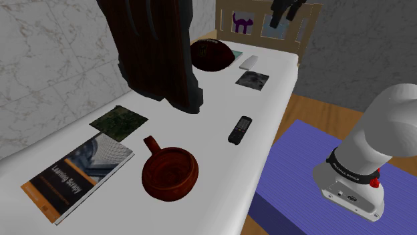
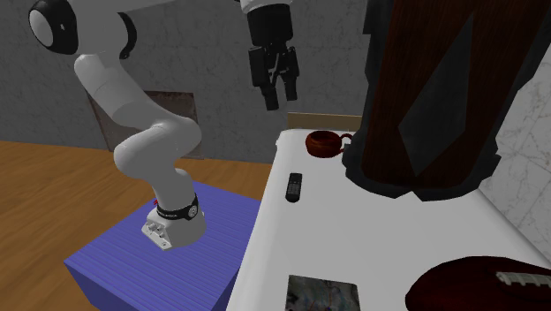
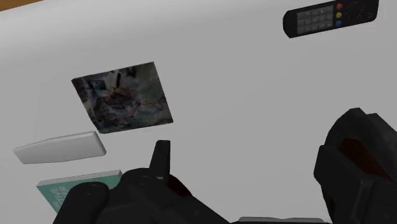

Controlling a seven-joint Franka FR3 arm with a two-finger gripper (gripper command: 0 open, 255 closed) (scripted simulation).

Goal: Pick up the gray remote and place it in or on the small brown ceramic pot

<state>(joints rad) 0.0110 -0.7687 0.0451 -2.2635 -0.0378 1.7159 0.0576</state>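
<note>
We count one dark remote point(image 1: 239, 129) lying flat on the white table point(image 1: 217, 160), well apart from the one brown pot point(image 1: 170, 172); one gripper point(image 2: 281, 100) hangs up high, fingers spread, gripping nothing; two mottled squares point(image 1: 119, 122) too.

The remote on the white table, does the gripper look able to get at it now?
Probably yes. The remote lies flat on bare table with nothing on it, and the gripper hangs above the table, jaws apart. The tall dark brown object stands clear of it.
</note>
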